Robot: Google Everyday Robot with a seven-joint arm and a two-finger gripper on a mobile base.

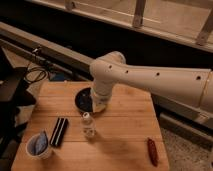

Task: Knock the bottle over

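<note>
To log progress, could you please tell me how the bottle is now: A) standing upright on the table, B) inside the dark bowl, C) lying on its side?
A: the bottle stands upright, cap up, on the table, with the tool at the dark bowl's near edge just behind it.

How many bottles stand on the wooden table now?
1. The bottle stands upright near the middle of the table, in front of the dark bowl. The gripper hangs just behind it, over the bowl's right edge. The arm may hide more.
</note>
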